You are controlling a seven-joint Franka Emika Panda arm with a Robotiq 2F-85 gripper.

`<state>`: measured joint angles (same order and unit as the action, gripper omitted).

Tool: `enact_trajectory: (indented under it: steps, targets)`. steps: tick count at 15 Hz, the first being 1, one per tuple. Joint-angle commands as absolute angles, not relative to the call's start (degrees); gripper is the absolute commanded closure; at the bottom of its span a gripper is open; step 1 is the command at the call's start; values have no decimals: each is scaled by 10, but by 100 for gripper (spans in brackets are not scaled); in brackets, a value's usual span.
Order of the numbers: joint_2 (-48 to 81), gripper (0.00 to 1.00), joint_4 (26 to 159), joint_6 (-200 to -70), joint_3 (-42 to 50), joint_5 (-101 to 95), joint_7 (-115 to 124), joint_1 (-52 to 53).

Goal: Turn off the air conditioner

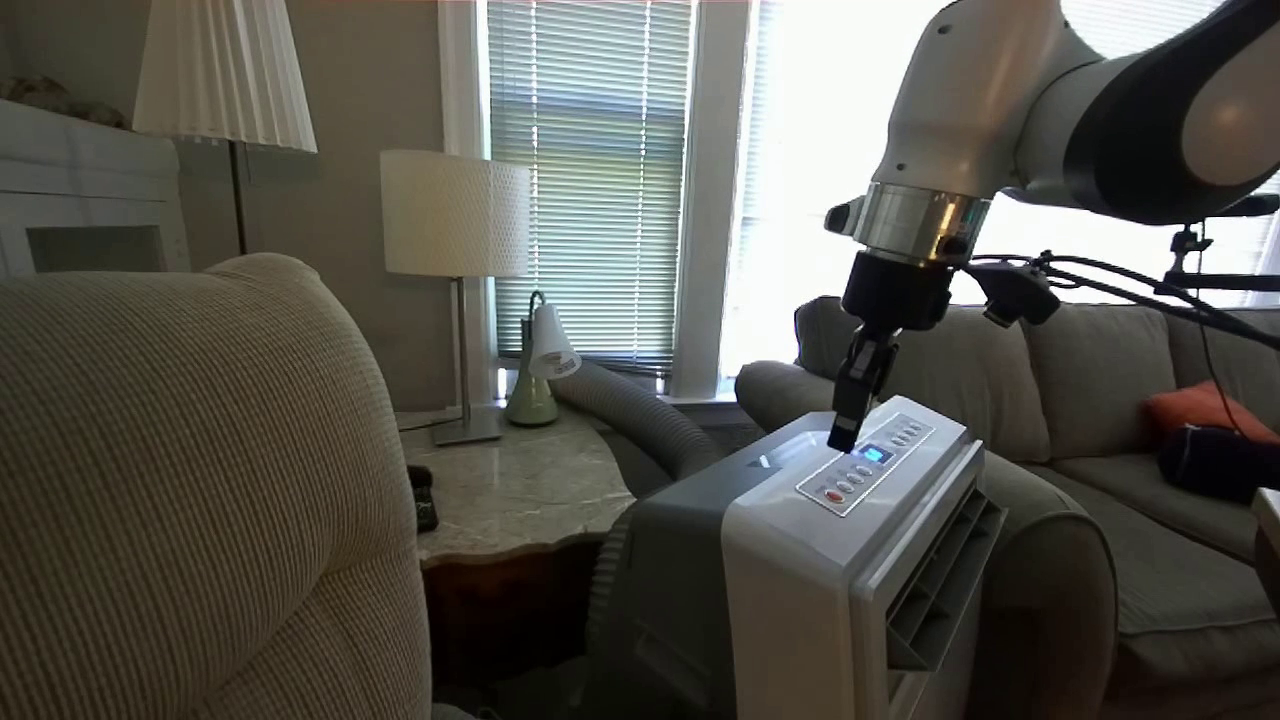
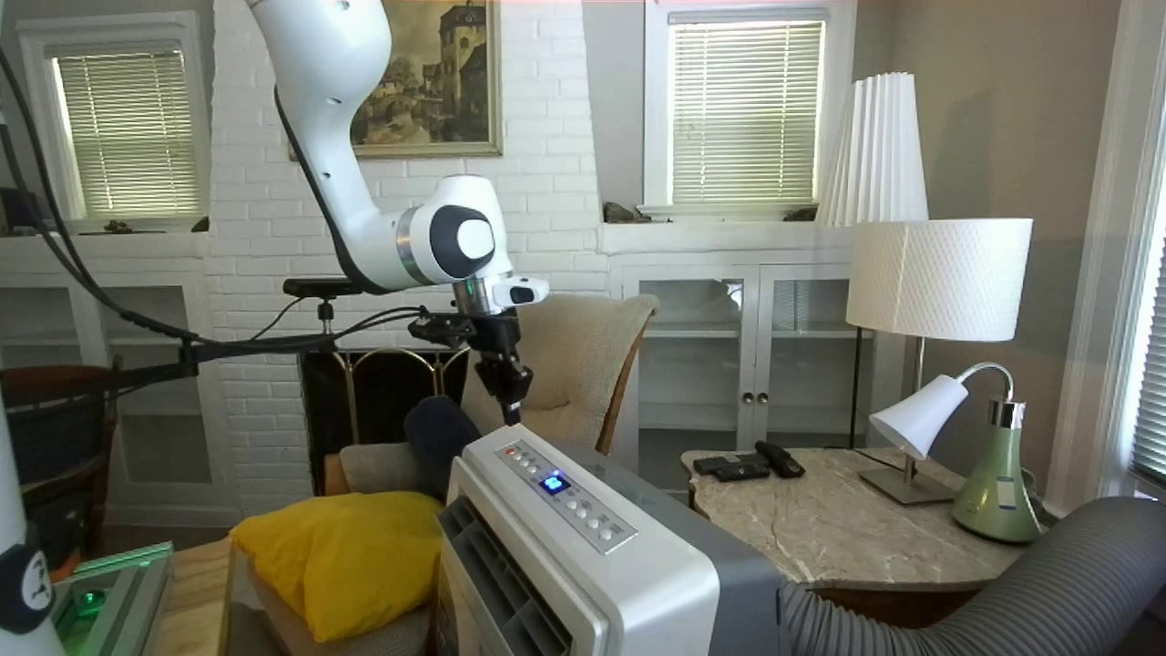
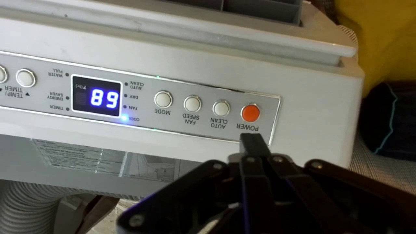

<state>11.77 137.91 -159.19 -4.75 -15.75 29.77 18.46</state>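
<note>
Nearest in the wrist view, the Robotiq gripper [image 3: 255,144] has its fingers [image 3: 252,141] drawn together above the portable air conditioner [image 1: 790,580], tips just beside the orange POWER button [image 3: 250,113]; whether they touch the control panel [image 3: 146,100] I cannot tell. On the air conditioner, the digital display [image 3: 97,95] reads 68 and the COOL lamp [image 3: 124,117] glows blue. Beside the air conditioner stand a marble-topped side table [image 1: 540,470] and an upholstered sofa [image 1: 1170,590].

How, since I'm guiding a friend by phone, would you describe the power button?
Find the white and grey air conditioner. On top is a silver control panel with a lit blue display. At one end of that panel, beside the white AUTO CLEAN button, sits the power button, the only orange one.
</note>
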Motion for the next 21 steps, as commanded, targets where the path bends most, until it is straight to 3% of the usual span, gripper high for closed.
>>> enact_trajectory:
  steps: [1, 21]
  targets:
    - [129, 100, 1384, -1601, -30, -191, 327, 204]
    - [170, 100, 1377, -1636, 6, -195, 319, 247]
